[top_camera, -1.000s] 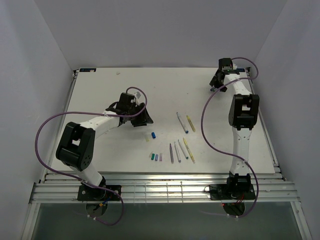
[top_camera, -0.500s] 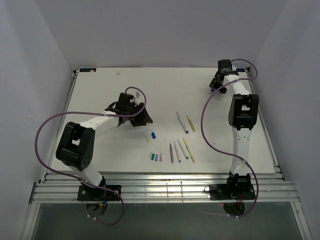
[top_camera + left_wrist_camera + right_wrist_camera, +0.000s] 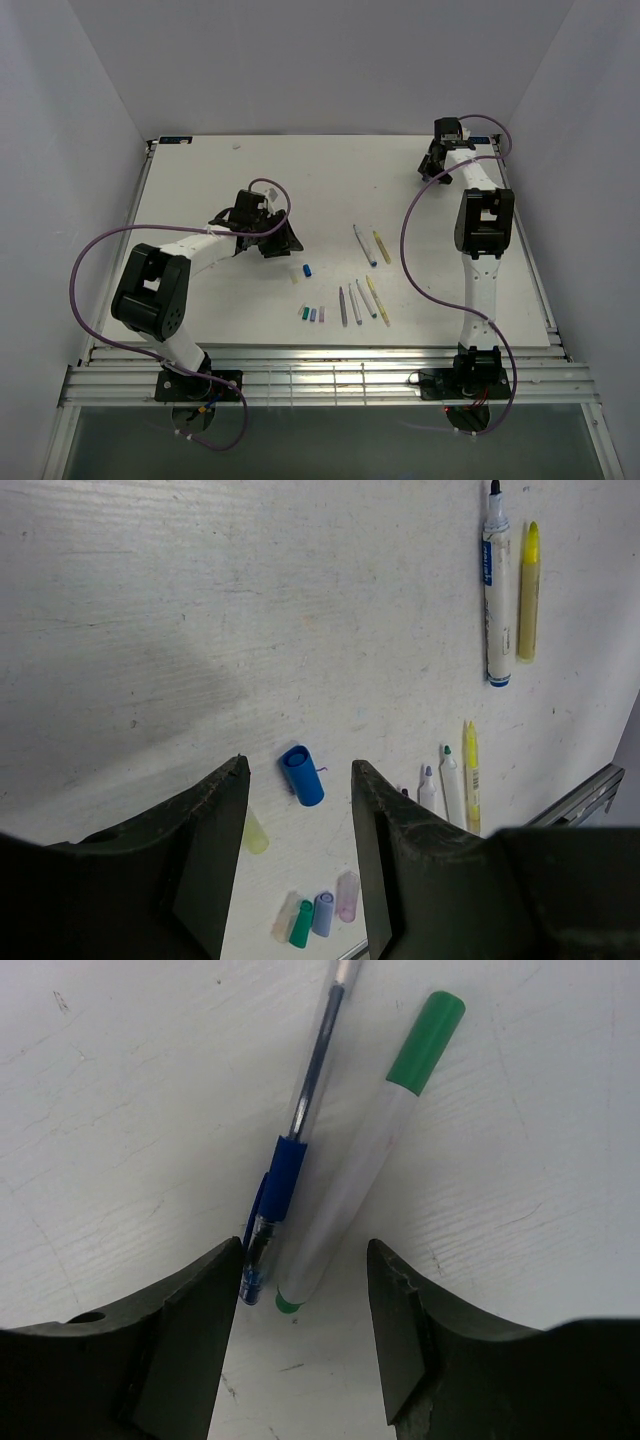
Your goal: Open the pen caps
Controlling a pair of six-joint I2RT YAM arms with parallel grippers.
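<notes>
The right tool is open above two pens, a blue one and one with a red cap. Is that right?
Not quite. The right wrist view shows that cap is green, not red. The right tool is open above a blue pen and a white pen with a green cap.

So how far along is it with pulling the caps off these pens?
Mostly done: loose caps lie beside bare pens. Nothing is held; both the left gripper and right gripper are open. The green marker and blue pen look still capped.
</notes>
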